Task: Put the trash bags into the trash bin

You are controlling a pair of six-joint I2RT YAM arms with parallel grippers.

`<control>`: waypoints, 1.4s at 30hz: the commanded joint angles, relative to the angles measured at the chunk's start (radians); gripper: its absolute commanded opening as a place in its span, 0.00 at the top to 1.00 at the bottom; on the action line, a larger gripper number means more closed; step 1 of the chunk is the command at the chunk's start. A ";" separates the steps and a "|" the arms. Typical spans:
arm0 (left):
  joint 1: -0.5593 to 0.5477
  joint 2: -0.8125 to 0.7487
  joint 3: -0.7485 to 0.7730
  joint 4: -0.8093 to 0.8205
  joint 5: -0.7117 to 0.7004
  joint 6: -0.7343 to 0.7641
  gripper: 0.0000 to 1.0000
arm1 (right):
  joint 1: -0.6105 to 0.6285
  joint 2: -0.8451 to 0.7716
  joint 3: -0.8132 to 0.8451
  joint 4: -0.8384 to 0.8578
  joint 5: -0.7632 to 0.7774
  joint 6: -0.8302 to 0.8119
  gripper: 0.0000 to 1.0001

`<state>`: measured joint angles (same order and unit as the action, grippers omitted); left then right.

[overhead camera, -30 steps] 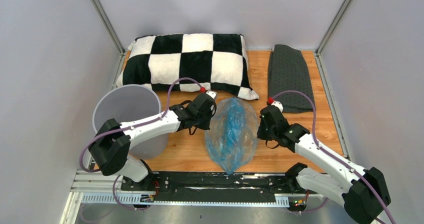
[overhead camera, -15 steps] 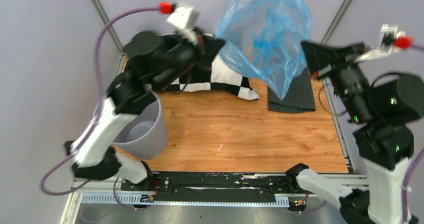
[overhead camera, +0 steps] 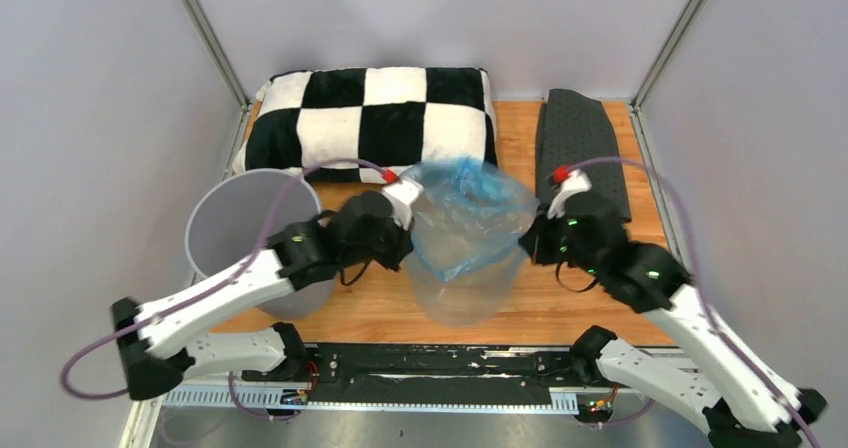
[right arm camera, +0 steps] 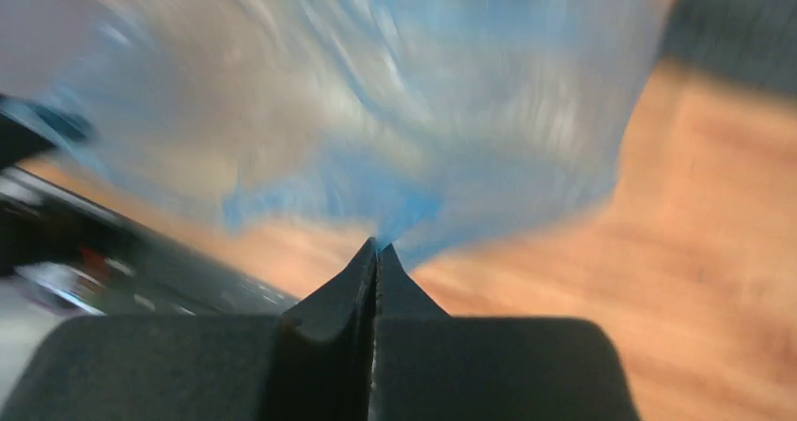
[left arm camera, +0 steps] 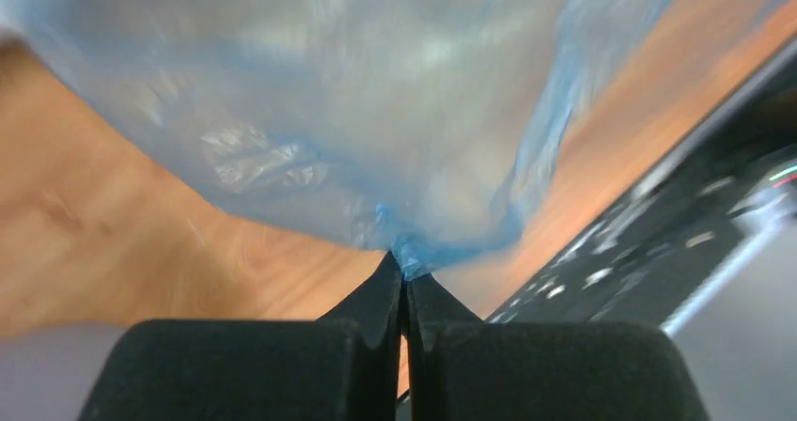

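**A:** Between the left gripper [overhead camera: 408,240] and the right gripper [overhead camera: 530,242], what is there?

**B:** The trash bag [overhead camera: 465,230]. It is stretched from one to the other, with its top spread wide and its pale body sagging below them over the wooden table [overhead camera: 370,306].

**A:** How is the left one holding it?

**B:** In its wrist camera both fingers [left arm camera: 376,294] are pressed together, and a pinch of blue film is caught right at the tips. It is clamped on the bag's edge.

**A:** And the right?

**B:** Much the same. Its fingers [right arm camera: 352,280] are closed to a thin slit with the plastic bunched at their points. That picture is blurred, but the hold is plain enough.

**A:** Where is the trash bin [overhead camera: 240,218]?

**B:** It stands upright with its mouth open, out to the left of the left gripper. From overhead, that arm crosses its near right side. The bag hangs on the gripper's other side, apart from the bin.

**A:** Anything past the grippers?

**B:** A black-and-white checkered pillow [overhead camera: 370,118] lies beyond the left one at the far edge of the table. A dark dotted mat [overhead camera: 580,138] lies beyond the right one.
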<state>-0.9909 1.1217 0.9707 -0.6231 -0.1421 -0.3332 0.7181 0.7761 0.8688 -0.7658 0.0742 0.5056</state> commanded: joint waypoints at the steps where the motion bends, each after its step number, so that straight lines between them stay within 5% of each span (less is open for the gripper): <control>1: -0.004 -0.156 0.227 0.034 0.002 -0.018 1.00 | 0.009 -0.020 0.336 -0.075 0.116 -0.067 1.00; 10: -0.004 -0.103 0.408 -0.024 -0.178 -0.011 1.00 | 0.009 0.064 0.481 -0.089 0.124 -0.138 1.00; 14: 0.004 -0.110 0.444 -0.054 -0.310 -0.034 1.00 | 0.009 0.014 0.485 -0.148 0.247 -0.134 1.00; 17: 0.039 -0.096 0.484 -0.060 -0.248 -0.036 1.00 | 0.009 -0.043 0.488 -0.165 0.274 -0.137 1.00; 24: 0.041 -0.006 0.618 -0.079 -0.074 -0.024 1.00 | 0.009 -0.039 0.501 -0.057 -0.008 -0.225 1.00; 34: 0.071 0.046 0.625 -0.122 -0.058 -0.027 1.00 | 0.010 -0.044 0.426 0.015 -0.150 -0.267 1.00; 36: 0.083 0.049 0.619 -0.121 -0.046 -0.036 1.00 | 0.009 -0.049 0.410 -0.001 -0.147 -0.268 0.91; 39: 0.086 0.060 0.629 -0.119 -0.033 -0.031 1.00 | 0.009 -0.053 0.381 -0.050 -0.116 -0.269 0.60; 42: 0.086 0.070 0.638 -0.121 -0.018 -0.029 1.00 | 0.010 -0.061 0.346 -0.070 -0.116 -0.272 0.42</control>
<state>-0.9108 1.1801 1.5913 -0.7357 -0.1967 -0.3599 0.7185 0.7300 1.2572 -0.7853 -0.0418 0.2550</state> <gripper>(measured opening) 0.001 0.498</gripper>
